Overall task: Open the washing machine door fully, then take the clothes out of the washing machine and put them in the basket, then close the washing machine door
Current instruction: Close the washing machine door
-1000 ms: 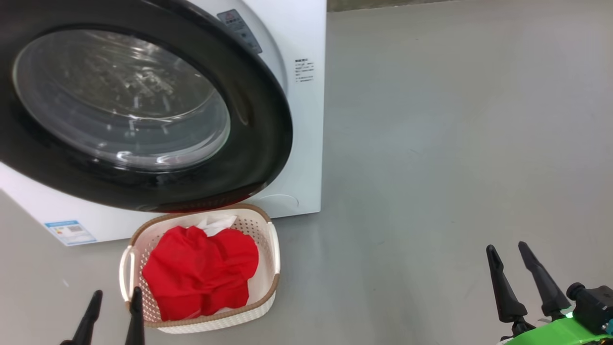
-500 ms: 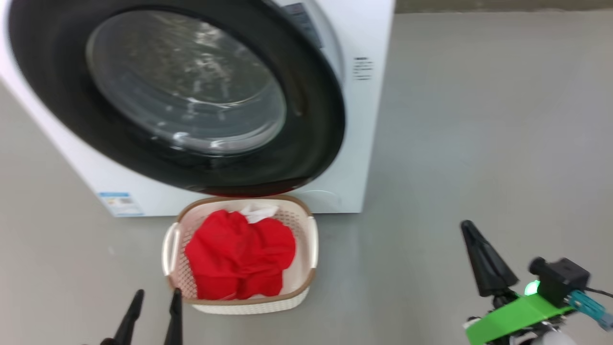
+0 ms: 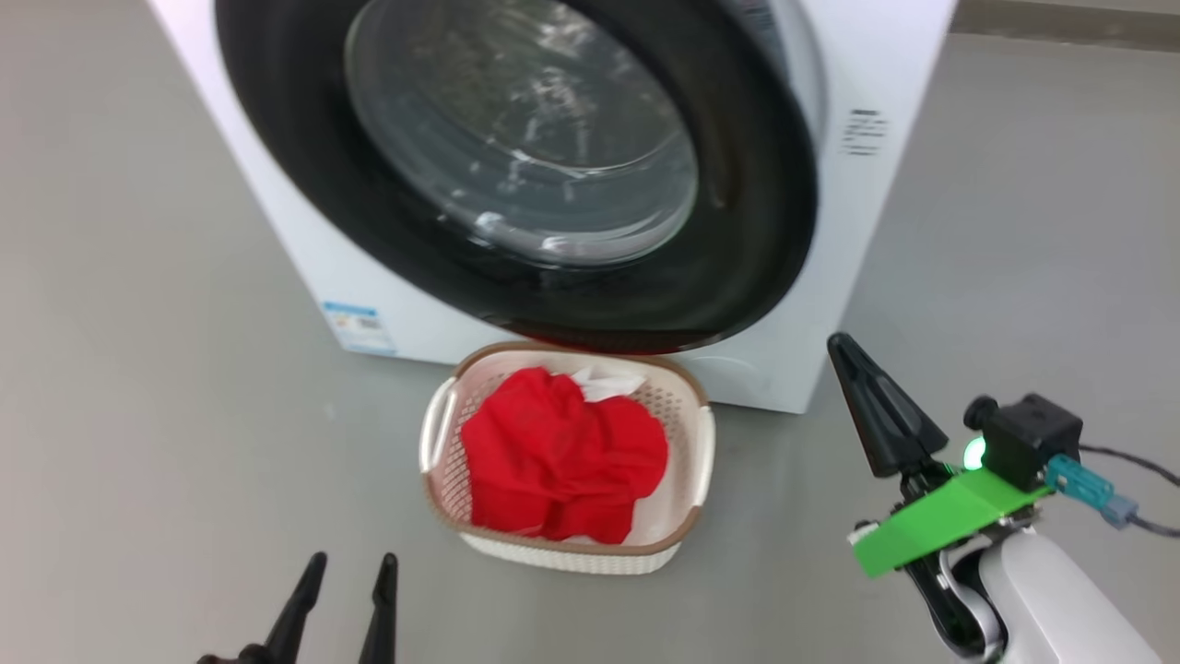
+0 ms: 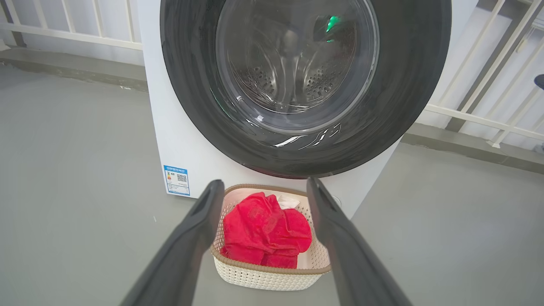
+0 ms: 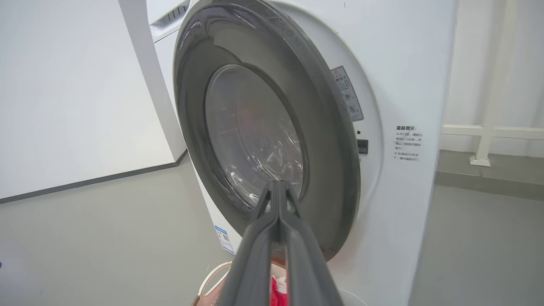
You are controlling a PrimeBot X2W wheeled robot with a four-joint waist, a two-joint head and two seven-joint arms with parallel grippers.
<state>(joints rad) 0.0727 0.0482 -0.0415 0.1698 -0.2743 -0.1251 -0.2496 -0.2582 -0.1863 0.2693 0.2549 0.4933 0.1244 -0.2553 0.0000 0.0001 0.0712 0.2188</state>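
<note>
One basket (image 3: 572, 560) of red clothes (image 3: 562, 461) sits below the washing machine door (image 3: 756, 231) — left gripper (image 3: 353, 561) spread wide and empty, right gripper (image 3: 845, 352) pinched shut on nothing.

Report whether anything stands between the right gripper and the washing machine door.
Nothing visible does. The right gripper, shut, points at the washing machine door with only open air between them, as the right wrist view shows. The basket holding the clothes sits on the floor below the door's lower edge, off that line.
</note>
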